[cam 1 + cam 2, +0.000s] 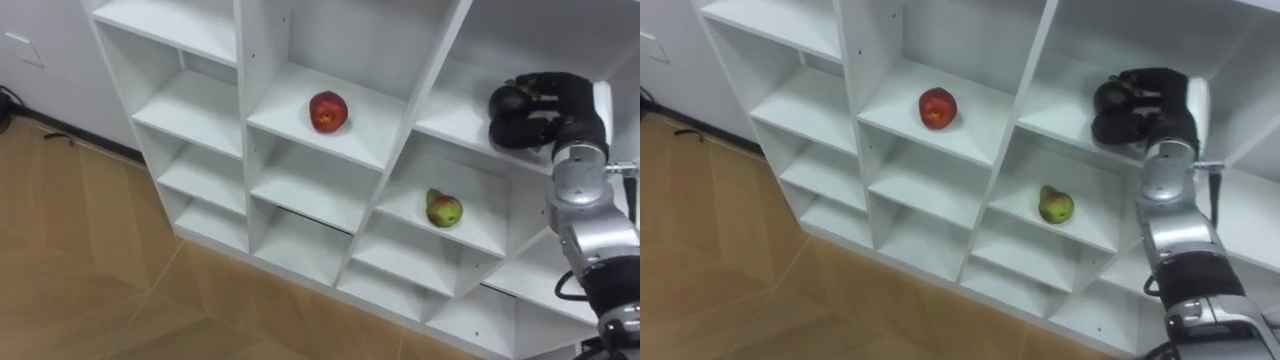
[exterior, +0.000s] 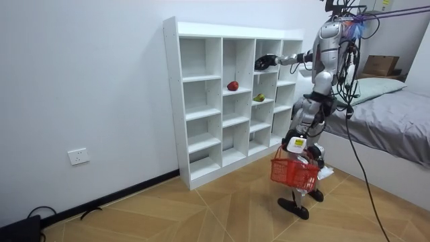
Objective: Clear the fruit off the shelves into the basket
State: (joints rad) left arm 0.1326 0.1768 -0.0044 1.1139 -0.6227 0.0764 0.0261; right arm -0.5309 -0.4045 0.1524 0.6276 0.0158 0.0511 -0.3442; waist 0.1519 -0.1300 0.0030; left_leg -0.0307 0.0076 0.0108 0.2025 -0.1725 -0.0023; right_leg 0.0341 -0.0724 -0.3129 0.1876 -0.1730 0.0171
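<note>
The white closet is an open grid of cubbies, and the robot stands right in front of it, near the room view's right end of the grid, with a bed behind. A red basket hangs low at its side from the left hand (how that hand grips cannot be told at this range) – kept down and clear, presumably so fruit can be dropped into it.

The right hand is raised into an upper cubby, its fingers curled round a dark round thing, apparently a fruit, just above the shelf board; the wrap-around grip suits something smooth and rollable.

Two fruits wait untouched, well apart from the hand: a red apple one column to the left, and a green-and-red pear in the cubby below the hand's – so the collecting looks barely begun.
</note>
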